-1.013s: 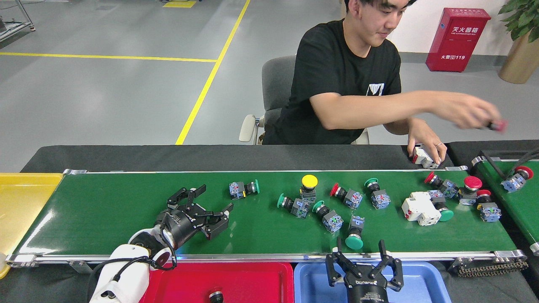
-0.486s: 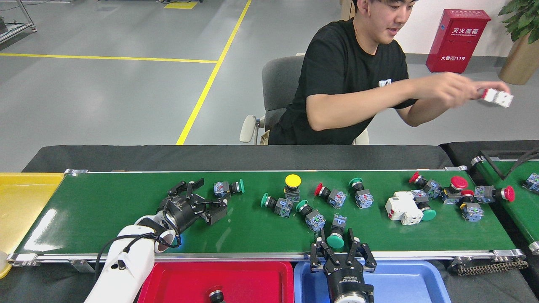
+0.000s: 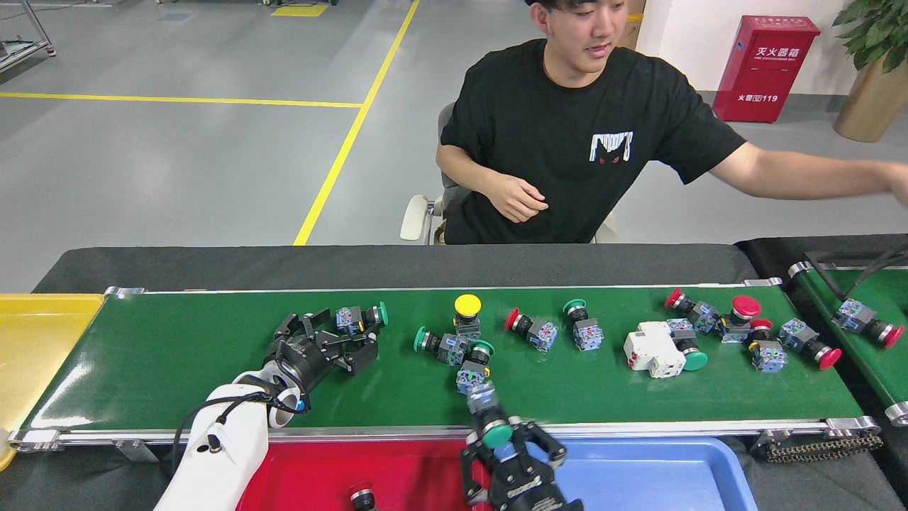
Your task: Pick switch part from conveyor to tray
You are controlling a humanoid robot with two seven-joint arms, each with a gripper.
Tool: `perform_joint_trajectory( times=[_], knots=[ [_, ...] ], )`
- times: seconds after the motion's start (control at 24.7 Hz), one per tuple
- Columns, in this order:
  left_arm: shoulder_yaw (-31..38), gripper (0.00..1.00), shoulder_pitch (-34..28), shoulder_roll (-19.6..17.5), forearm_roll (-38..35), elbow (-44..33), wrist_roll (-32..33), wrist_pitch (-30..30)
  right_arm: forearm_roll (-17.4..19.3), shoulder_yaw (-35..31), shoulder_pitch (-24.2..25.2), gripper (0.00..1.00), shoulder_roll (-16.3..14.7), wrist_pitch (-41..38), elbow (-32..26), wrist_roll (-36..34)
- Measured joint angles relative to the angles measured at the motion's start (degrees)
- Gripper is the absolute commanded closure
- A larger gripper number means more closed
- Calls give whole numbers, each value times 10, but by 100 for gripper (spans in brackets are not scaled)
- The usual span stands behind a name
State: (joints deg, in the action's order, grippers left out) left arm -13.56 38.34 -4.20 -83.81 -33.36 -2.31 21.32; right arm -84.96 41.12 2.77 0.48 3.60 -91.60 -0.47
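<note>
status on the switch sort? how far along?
Early. Done: one part lies in the red tray. In hand: right gripper shut on a green-capped switch at the conveyor edge; left gripper open beside another. Left: about ten switches.

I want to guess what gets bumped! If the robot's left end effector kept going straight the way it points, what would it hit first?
Probably the green-capped button switch lying just past the left end effector, on the green belt; depth is hard to judge.

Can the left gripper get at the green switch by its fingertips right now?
Probably yes. The left gripper is open with the green switch just beyond its fingertips, nothing lying between them on the conveyor.
</note>
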Motion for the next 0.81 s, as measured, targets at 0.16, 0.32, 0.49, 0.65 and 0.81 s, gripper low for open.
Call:
perform_joint_trajectory(
  times=[0.16,0.32,0.49,0.65,0.81],
  knots=[
    [1,45,0,0,0,0,0,-1,-2,4,-1,1,-2,-30,-1,-4],
    [1,83,-4,-3,0,-6,-1,12,0,-59,31,1,-1,-24,-43,-8],
    [25,92,-23,-7,6,-26,-4,50,5,-191,98,1,-1,47,-69,-53],
    [29,97,-58,-18,6,-78,-5,67,43,-285,144,1,-2,101,-71,-90],
    [51,98,-93,-40,13,-148,-5,101,64,-328,149,1,-2,112,-68,-98]
  ],
)
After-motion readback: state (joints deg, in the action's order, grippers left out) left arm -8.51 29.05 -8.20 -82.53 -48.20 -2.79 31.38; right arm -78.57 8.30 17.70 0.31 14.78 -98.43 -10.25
